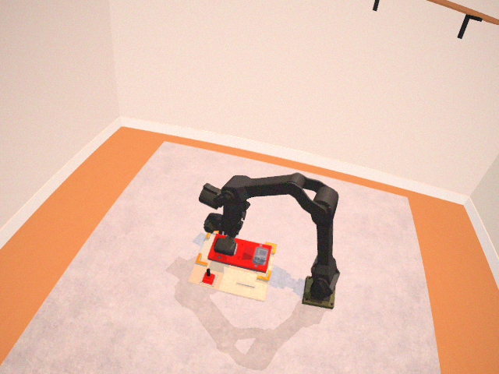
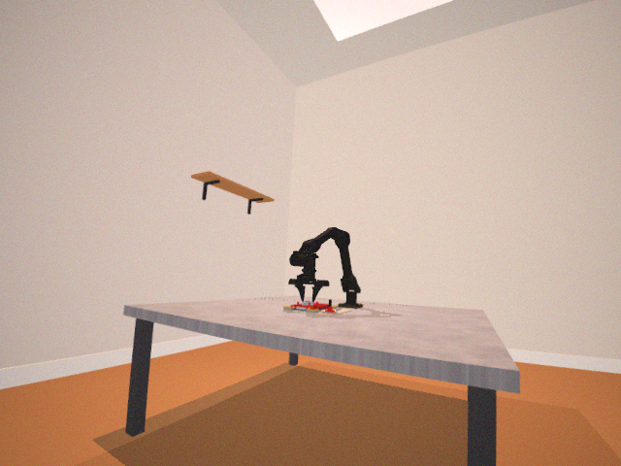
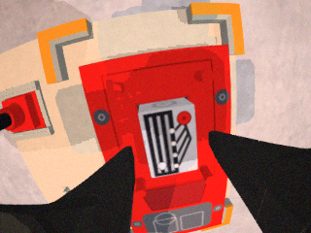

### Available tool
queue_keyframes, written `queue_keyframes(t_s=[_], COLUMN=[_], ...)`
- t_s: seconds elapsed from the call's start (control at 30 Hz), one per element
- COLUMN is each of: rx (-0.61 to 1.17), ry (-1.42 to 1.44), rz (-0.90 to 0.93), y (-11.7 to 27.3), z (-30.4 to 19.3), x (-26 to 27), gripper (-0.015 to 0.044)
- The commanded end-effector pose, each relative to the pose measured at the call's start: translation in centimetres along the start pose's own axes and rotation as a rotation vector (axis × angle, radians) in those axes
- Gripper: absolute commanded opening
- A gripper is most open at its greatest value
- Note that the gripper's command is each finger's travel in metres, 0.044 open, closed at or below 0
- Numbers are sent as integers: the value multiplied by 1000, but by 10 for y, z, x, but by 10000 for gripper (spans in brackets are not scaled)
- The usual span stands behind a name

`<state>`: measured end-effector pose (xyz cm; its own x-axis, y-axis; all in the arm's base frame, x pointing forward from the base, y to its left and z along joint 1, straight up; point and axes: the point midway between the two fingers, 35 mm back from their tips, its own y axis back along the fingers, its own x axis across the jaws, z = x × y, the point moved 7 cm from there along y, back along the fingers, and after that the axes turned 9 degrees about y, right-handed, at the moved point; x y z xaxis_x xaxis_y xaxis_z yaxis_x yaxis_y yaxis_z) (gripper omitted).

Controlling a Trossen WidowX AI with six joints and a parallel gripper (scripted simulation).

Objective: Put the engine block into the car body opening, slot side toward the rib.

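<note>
The light grey engine block [image 3: 168, 138], with black stripes and a red round mark on top, stands upright within the red car body [image 3: 91, 78] [image 1: 242, 259]. How deep it sits and where its slot side faces I cannot tell. My gripper [image 3: 171, 146] [image 2: 308, 300] points down and is open. Its two black fingers stand on either side of the block, with red showing between each finger and the block in the wrist view. In the top view the gripper hides the block.
The car body lies between orange corner brackets [image 3: 48, 53] [image 1: 199, 259] on a beige board [image 1: 242, 291]. A red piece with an upright black knob [image 1: 208, 272] [image 3: 6, 119] sits in a recess beside it. The arm's base [image 1: 318, 299] stands to the right in the top view.
</note>
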<state>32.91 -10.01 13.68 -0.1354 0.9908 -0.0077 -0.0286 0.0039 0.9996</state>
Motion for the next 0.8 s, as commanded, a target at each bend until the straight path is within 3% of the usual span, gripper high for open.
queue_keyframes(t_s=[0.0, 0.13, 0.77], rx=[0, 0, 2], ry=[0, 0, -3], rz=[-1, -1, -5], y=[0, 0, 14], z=[0, 0, 1], x=[0, 0, 1], gripper=[343, 440, 440])
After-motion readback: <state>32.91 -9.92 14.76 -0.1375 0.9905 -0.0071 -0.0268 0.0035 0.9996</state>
